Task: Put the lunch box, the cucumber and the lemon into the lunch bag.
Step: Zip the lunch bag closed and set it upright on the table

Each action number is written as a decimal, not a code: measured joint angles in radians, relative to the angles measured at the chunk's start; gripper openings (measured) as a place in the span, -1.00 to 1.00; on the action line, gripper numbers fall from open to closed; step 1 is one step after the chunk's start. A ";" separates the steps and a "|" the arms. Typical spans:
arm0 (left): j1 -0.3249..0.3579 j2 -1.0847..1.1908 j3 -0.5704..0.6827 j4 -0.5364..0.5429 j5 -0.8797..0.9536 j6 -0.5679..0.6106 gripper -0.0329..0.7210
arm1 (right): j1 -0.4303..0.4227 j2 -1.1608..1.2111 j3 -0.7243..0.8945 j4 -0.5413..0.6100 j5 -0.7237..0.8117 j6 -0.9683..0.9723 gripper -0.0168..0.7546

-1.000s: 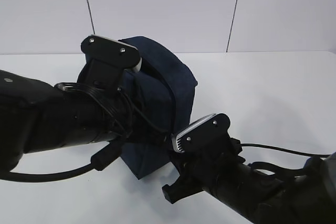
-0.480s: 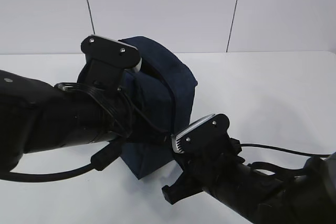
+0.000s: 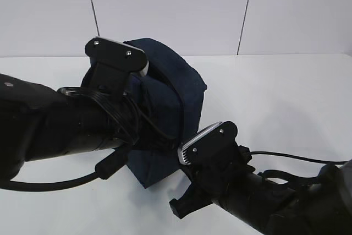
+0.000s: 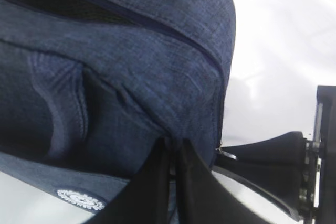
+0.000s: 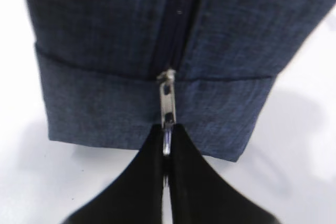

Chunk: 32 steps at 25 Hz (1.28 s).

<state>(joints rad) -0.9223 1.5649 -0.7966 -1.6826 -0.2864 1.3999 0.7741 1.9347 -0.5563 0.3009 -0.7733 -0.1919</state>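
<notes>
Lunch bag point(image 3: 170, 114) mid-table, unzipped. Right gripper point(image 5: 166, 148) clamped on ring pull point(image 5: 167, 141) at near corner; left gripper point(image 4: 173, 153) pinching fabric. Only zipping shut remaining; food unseen.

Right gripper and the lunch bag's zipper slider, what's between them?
Only the metal zipper pull: the right gripper is shut on its lower end, right below the slider on the lunch bag. The right wrist view shows this.

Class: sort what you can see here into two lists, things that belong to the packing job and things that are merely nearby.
Belongs to the job:
- lunch bag
- zipper pull, pinched by the right hand
- left hand, clamped on bag fabric

Merely nearby:
- white table
- white wall panels
</notes>
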 joint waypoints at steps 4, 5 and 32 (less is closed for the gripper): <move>0.000 0.000 0.000 0.000 0.000 0.000 -0.93 | 0.000 -0.004 -0.002 -0.015 0.019 -0.006 -0.94; 0.000 0.000 0.000 0.000 0.000 0.000 -0.93 | 0.000 -0.008 -0.002 -0.017 0.026 -0.006 -0.94; 0.000 0.000 0.000 0.000 -0.034 0.000 -0.93 | 0.000 -0.205 0.048 -0.041 0.262 -0.013 -0.94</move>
<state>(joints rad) -0.9223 1.5649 -0.7966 -1.6826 -0.3207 1.3999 0.7741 1.7298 -0.5083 0.2600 -0.5110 -0.2046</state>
